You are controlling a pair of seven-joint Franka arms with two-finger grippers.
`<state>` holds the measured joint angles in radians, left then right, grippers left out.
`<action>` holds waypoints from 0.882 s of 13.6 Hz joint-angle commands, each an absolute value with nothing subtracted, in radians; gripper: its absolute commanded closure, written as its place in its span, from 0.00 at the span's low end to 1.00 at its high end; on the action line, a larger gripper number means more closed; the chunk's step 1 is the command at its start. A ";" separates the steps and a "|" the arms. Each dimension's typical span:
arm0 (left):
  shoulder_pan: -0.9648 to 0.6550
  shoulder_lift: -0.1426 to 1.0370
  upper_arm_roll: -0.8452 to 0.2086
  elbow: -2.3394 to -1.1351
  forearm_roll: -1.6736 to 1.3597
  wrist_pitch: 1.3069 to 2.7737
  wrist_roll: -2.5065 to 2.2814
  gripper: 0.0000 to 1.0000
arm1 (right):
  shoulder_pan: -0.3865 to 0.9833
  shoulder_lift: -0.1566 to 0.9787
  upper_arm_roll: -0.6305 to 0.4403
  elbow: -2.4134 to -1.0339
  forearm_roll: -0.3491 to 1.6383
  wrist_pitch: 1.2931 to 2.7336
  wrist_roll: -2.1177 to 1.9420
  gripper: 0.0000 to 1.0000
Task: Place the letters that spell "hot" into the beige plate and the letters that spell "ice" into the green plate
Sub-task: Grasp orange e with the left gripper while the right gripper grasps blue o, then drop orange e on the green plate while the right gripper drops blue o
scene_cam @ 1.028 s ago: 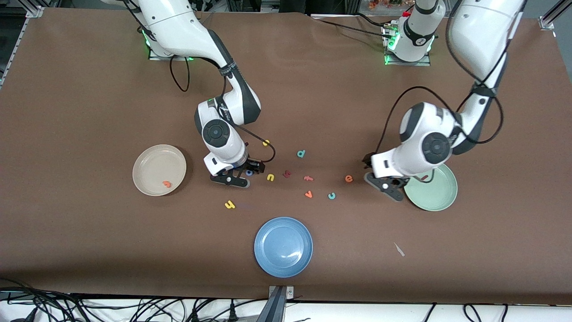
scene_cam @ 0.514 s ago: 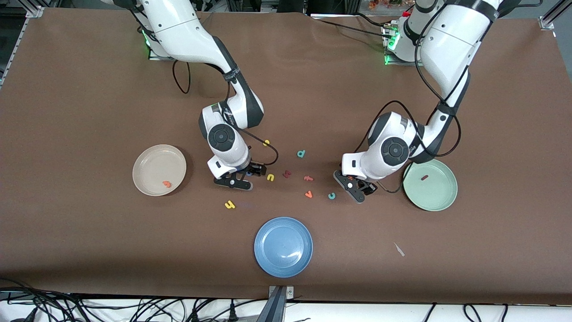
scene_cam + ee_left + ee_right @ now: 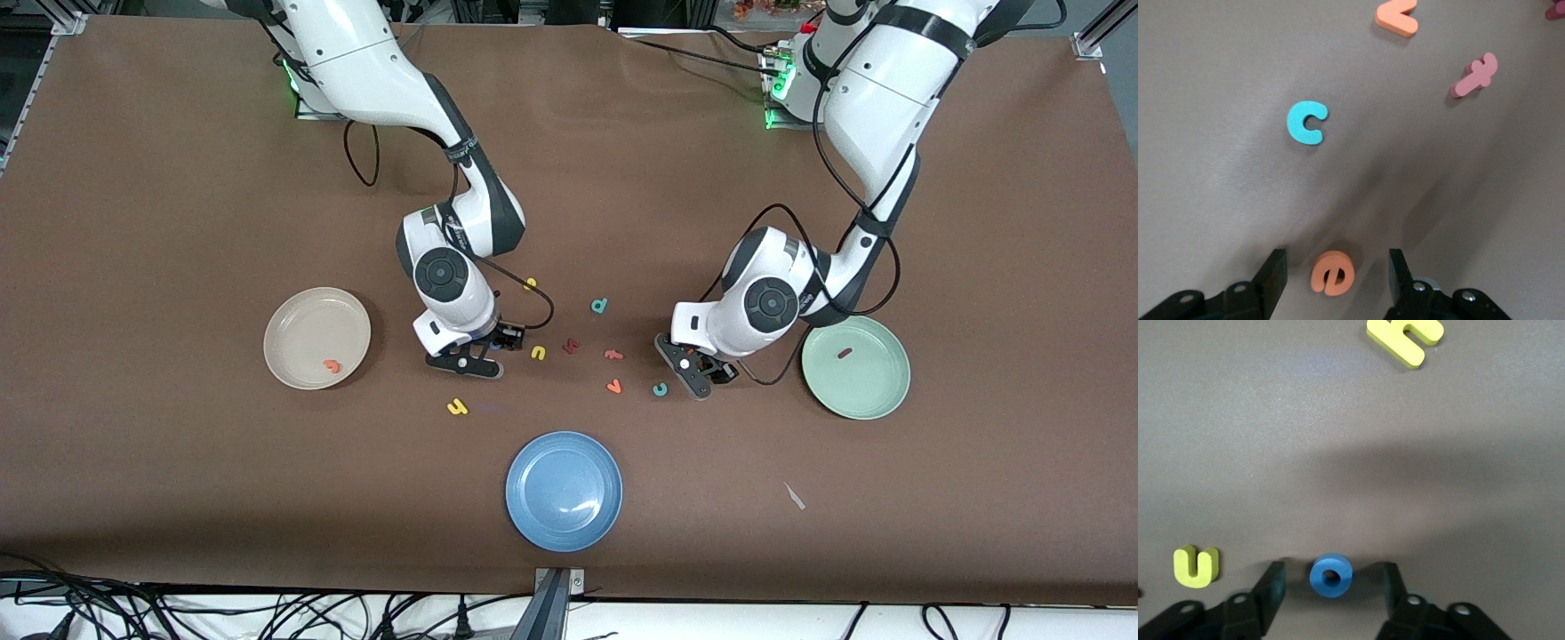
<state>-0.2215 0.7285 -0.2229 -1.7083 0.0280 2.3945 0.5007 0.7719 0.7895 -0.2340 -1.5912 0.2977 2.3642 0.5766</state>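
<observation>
My right gripper (image 3: 1332, 570) is low over the table and open, its fingers on either side of the blue o (image 3: 1331, 575) with a gap on each side. The yellow h (image 3: 1406, 339) lies on the table, nearer to the front camera (image 3: 457, 407). The orange t (image 3: 332, 365) lies in the beige plate (image 3: 302, 320). My left gripper (image 3: 1337, 257) is open astride the orange e (image 3: 1333, 272) without touching it. The teal c (image 3: 1306, 122) lies close by on the table. The dark red i (image 3: 844, 353) rests in the green plate (image 3: 867, 382).
A blue plate (image 3: 564, 491) sits near the table's front edge. Loose letters lie between the arms: a small yellow u (image 3: 1197, 565), an orange v (image 3: 1397, 15), a pink t-shaped letter (image 3: 1475, 75), a teal d (image 3: 599, 306), a dark red letter (image 3: 571, 346).
My left arm swung from the green plate toward the middle and came down over the orange e. Both grippers' fingers have narrowed around their letters. My right gripper stayed over the o.
</observation>
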 commanded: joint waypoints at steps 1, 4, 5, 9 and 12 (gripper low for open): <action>-0.227 0.729 -0.215 -1.712 0.046 2.398 0.518 0.40 | 0.776 0.807 -0.241 -1.563 0.296 2.358 0.581 0.44; -0.227 0.726 -0.215 -1.717 0.046 2.392 0.518 0.47 | 0.776 0.805 -0.239 -1.563 0.298 2.358 0.584 0.52; -0.227 0.724 -0.215 -1.717 0.046 2.387 0.517 0.48 | 0.776 0.805 -0.239 -1.563 0.298 2.358 0.583 0.56; -0.227 0.721 -0.215 -1.721 0.048 2.378 0.517 0.54 | 0.778 0.807 -0.239 -1.563 0.314 2.359 0.589 0.71; -0.227 0.719 -0.210 -1.732 0.066 2.376 0.517 0.55 | 0.776 0.807 -0.239 -1.563 0.311 2.355 0.606 0.76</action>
<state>-0.2214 0.7290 -0.2201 -1.7086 0.0333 2.3918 0.5031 0.7719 0.7898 -0.2353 -1.5879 0.3010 2.3641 0.5884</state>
